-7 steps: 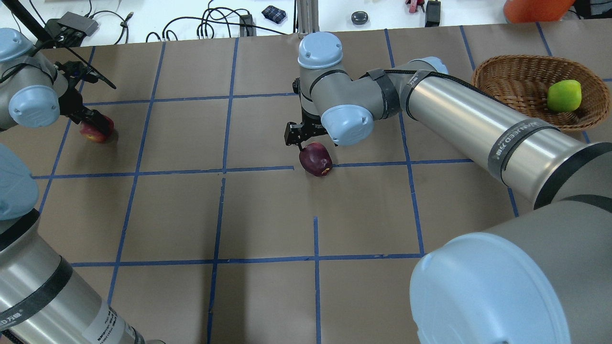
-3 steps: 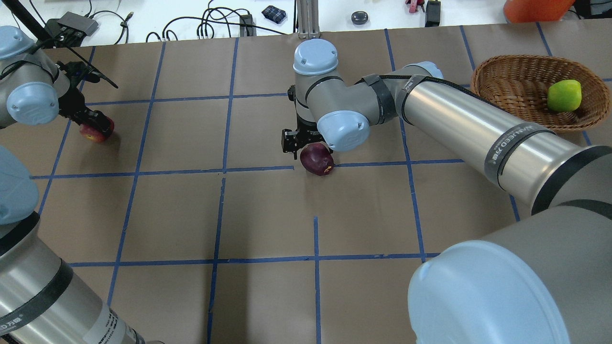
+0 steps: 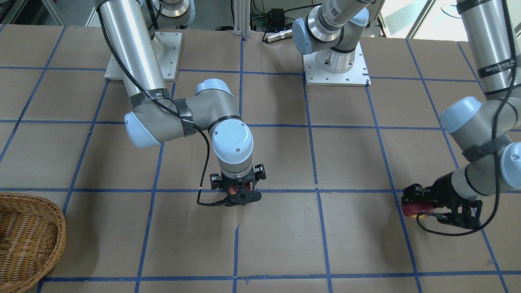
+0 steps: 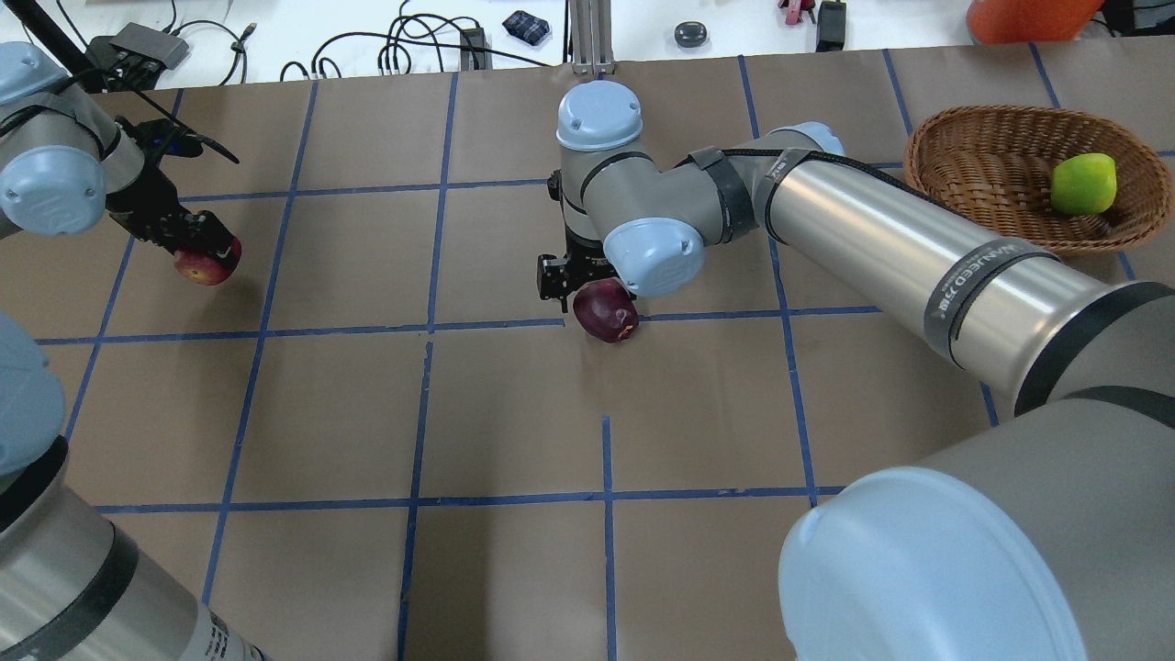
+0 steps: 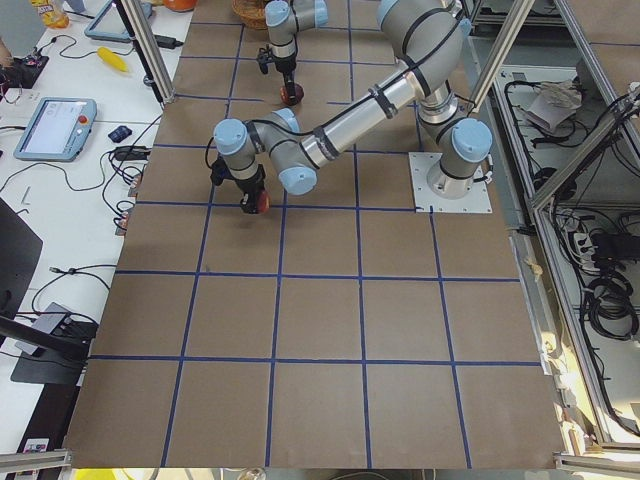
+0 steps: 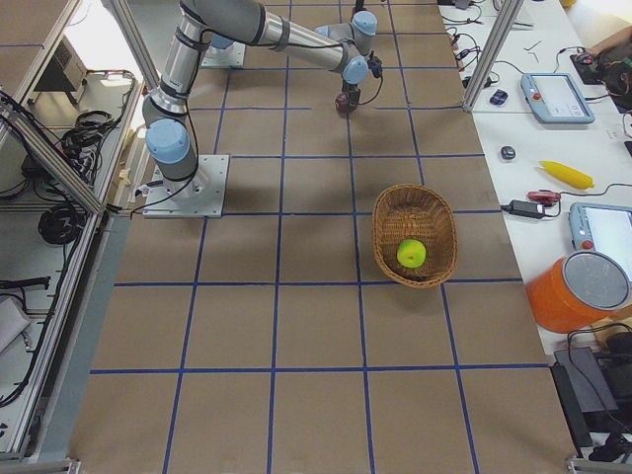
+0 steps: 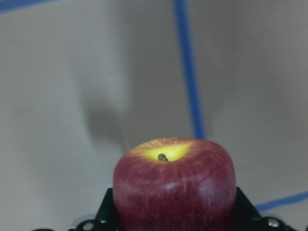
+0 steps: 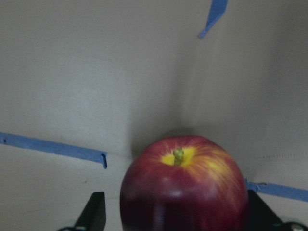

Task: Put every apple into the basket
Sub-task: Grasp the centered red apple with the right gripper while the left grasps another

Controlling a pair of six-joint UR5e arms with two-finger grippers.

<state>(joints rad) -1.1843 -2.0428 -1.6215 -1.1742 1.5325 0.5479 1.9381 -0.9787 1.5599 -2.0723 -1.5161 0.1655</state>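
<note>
My left gripper [image 4: 197, 243] is shut on a red apple [image 4: 209, 264] with a yellow patch and holds it just above the table at the far left. In the left wrist view this apple [image 7: 174, 185] sits tight between the fingers. My right gripper [image 3: 240, 194] is open, its fingers down on either side of a dark red apple [image 4: 606, 310] that rests on the table's middle. In the right wrist view a gap shows beside that apple [image 8: 184, 185]. The lime-green apple [image 4: 1083, 184] lies in the wicker basket [image 4: 982, 161] at the far right.
Brown paper with blue tape lines covers the table. A white bench with cables [image 4: 404, 46] and small items runs along the far edge, with an orange container [image 4: 1028, 18] behind the basket. The arms' base plates [image 3: 336, 67] stand on the robot's side.
My left gripper has lifted its red apple and carried it a little to the right. My right gripper has shifted slightly lower over the dark red apple, which has stayed put.
</note>
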